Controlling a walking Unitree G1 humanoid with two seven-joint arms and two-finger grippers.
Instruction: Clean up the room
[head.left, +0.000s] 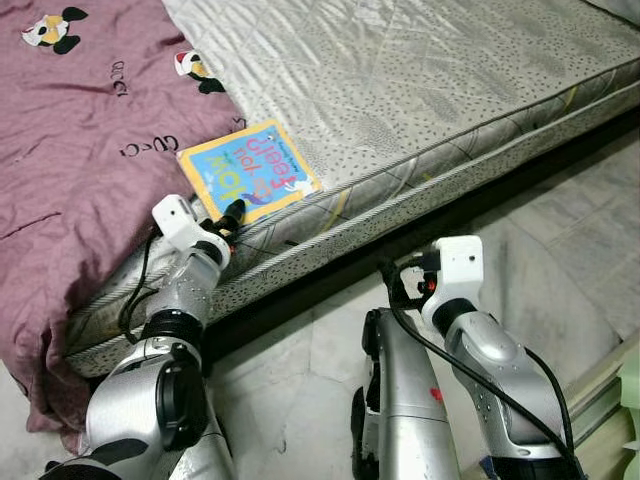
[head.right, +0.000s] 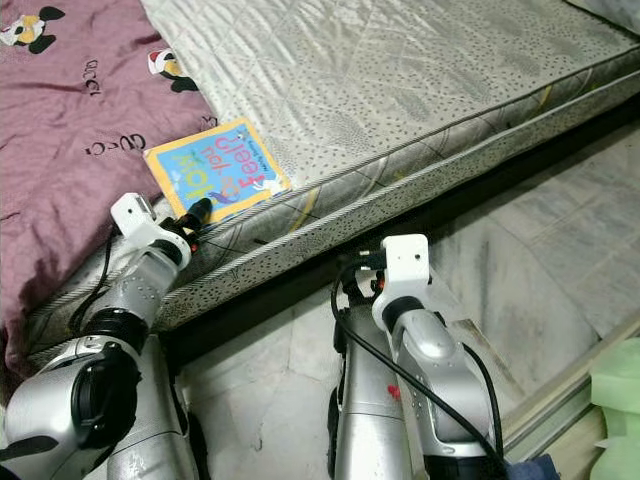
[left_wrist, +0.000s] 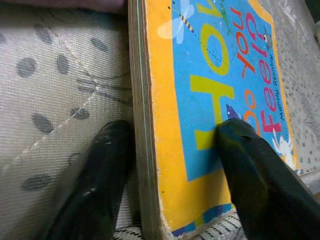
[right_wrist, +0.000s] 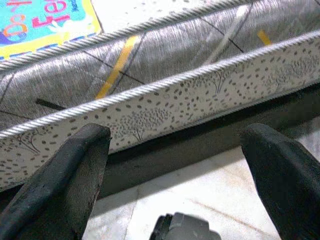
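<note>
Black fingers of my left claw (left_wrist: 165, 175) straddle the book's (head.left: 250, 170) near corner, parted, one beside the edge, one on the cover. It lies at the mattress (head.left: 420, 90) edge beside the blanket (head.left: 80, 150). Stiff board, light, probably slick: pinch the corner. Right claw (right_wrist: 175, 165) wide open, empty.

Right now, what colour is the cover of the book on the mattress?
The book has a blue cover with a yellow border and yellow and red lettering; it shows best in the left wrist view.
</note>
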